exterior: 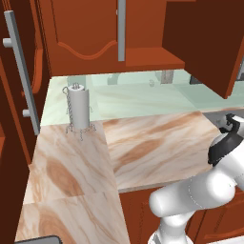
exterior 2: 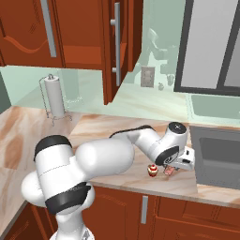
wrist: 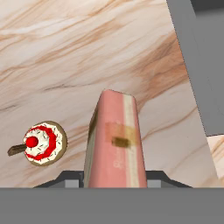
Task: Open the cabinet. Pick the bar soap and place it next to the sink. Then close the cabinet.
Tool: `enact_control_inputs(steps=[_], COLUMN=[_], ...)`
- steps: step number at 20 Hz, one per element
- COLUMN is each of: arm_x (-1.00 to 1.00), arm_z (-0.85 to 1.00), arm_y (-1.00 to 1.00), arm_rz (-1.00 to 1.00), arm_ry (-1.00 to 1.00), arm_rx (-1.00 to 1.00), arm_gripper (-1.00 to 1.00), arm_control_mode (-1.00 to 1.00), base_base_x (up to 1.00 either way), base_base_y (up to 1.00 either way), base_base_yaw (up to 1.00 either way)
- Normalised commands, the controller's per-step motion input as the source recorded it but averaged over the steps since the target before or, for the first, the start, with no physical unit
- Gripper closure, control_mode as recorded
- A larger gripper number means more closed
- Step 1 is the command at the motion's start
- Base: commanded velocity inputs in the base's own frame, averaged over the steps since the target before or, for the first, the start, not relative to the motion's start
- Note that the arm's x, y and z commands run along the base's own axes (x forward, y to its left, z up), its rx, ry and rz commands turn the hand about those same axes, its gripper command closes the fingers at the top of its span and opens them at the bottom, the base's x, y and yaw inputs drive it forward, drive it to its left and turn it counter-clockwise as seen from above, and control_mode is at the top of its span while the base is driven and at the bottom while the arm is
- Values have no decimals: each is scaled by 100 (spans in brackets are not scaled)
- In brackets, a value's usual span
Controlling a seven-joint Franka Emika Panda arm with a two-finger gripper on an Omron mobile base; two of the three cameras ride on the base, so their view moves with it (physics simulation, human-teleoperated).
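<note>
Marbled tabletop (exterior 2: 117, 129) below: our claw (exterior 2: 171, 169) pinches the soap (wrist: 116, 140) lengthwise, sink (exterior 2: 218, 157) just beside it, cupcake (wrist: 43, 143) opposite.

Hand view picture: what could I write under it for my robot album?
The pincer holds the pink bar soap over the marbled counter, between a cupcake and the sink.

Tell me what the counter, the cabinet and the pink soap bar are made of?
The counter looks like polished stone, maybe marble: beige with wavy brown veins. The cabinet looks like reddish-brown wood with carved arched panels; its bar handles look like grey metal. The bar soap, held in the gripper, looks smooth and waxy, pink with a cream stripe. Everything is rendered, so these are guesses.
</note>
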Motion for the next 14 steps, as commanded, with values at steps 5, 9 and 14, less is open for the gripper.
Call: enact_control_inputs(steps=[5, 9, 14], arm_x=[18, 15, 11], arm_z=[-37, -30, -27], arm_y=[0, -2, -12], arm_rz=[0, 0, 0], arm_ry=[0, 0, -1], arm_rx=[0, 0, 0], arm_gripper=[100, 100, 100], arm_control_mode=[-100, -100, -100], base_base_x=[0, 0, 0], base_base_y=[0, 0, 0], base_base_yaw=[0, 0, 0])
